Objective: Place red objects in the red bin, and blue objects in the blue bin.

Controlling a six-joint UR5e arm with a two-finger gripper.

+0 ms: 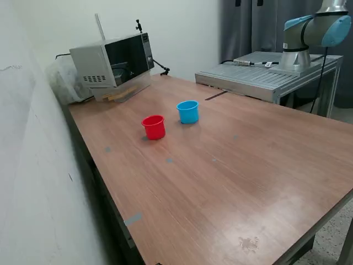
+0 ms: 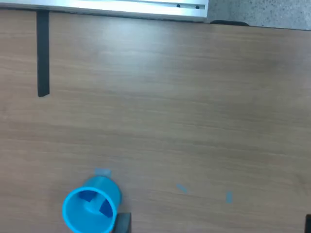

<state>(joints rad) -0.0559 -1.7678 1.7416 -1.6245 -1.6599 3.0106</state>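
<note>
The red bin (image 1: 154, 126), a small red cup, stands upright on the wooden table (image 1: 248, 165). The blue bin (image 1: 188, 111), a light blue cup, stands close beside it toward the exterior view's right. The wrist view looks down into the blue bin (image 2: 90, 209), where two dark blue objects (image 2: 97, 203) lie on its floor. No red objects besides the red bin show in either view. Only the tips of my gripper (image 2: 216, 225) show, two dark fingertips (image 2: 124, 222) set wide apart over bare table, nothing between them. One tip is right beside the blue bin. The exterior view shows the arm's base (image 1: 309, 33) and lower joints.
A microwave (image 1: 113, 61) sits at the table's far corner by the wall. A raised metal platform (image 1: 265, 74) carries the arm's base. A black tape strip (image 2: 43, 53) and small blue tape marks (image 2: 181, 188) lie on the wood.
</note>
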